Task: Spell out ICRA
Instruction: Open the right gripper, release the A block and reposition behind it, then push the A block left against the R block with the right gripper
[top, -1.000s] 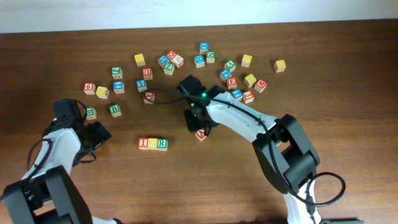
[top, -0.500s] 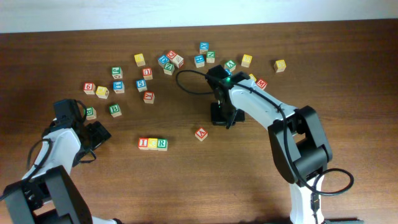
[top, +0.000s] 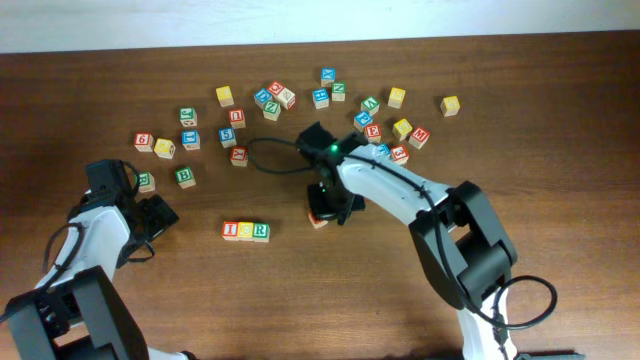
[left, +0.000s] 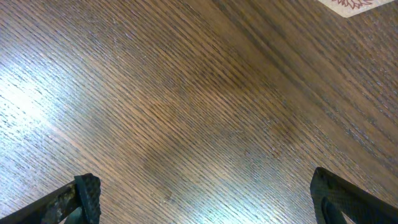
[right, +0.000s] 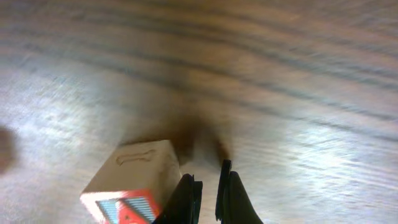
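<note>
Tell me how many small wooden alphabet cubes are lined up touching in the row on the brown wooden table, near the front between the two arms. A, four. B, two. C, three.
C: only three cubes touch side by side there, the red-faced wooden I cube, the yellow-faced wooden cube and the green-faced wooden R cube.

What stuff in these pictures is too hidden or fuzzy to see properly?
- The cube beside the shut right pincer: its letter. The right wrist view blurs it and the bottom edge cuts it off; overhead, the right arm covers most of it.
- The lined-up yellow cube: its letter is too small overhead.
- The pale thing in the left wrist view: cut off by the top edge.
</note>
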